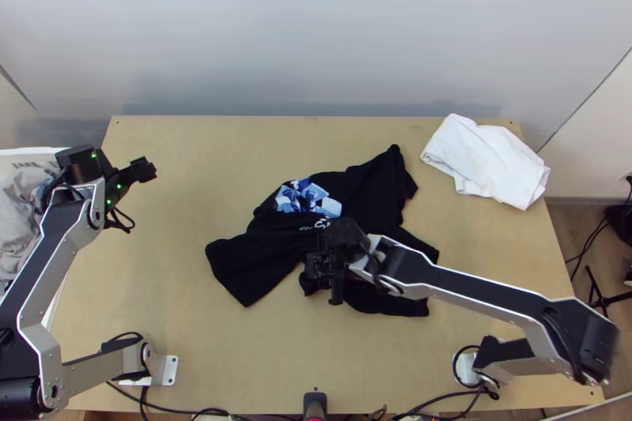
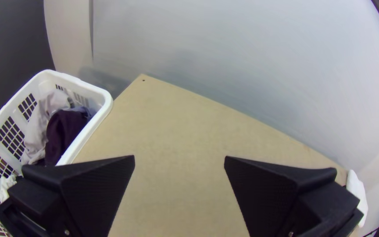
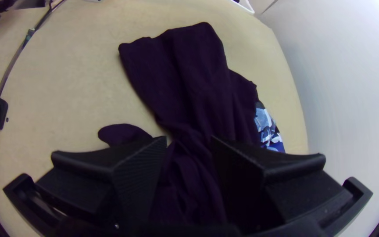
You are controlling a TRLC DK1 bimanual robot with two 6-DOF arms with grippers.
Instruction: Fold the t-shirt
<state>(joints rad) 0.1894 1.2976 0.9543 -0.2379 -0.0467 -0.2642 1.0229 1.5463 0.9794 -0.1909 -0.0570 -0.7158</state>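
Note:
The black t-shirt [image 1: 257,253] lies bunched and crooked around the middle of the table, its blue-and-white print facing up near the far side. My right gripper [image 1: 325,272] is over its near part; in the right wrist view the right gripper [image 3: 189,142] stands open, with dark folds of the shirt [image 3: 185,83] below and between its fingers. Whether it touches the cloth I cannot tell. My left gripper [image 1: 144,170] is at the table's far left, away from the shirt. In the left wrist view the left gripper [image 2: 179,160] is open, with bare tabletop beyond its fingers.
A folded white cloth [image 1: 486,160] lies at the table's far right corner. A white basket [image 2: 104,103] holding grey and dark clothes stands beside the table's left edge. Bare tabletop [image 1: 182,216] lies between the left gripper and the shirt.

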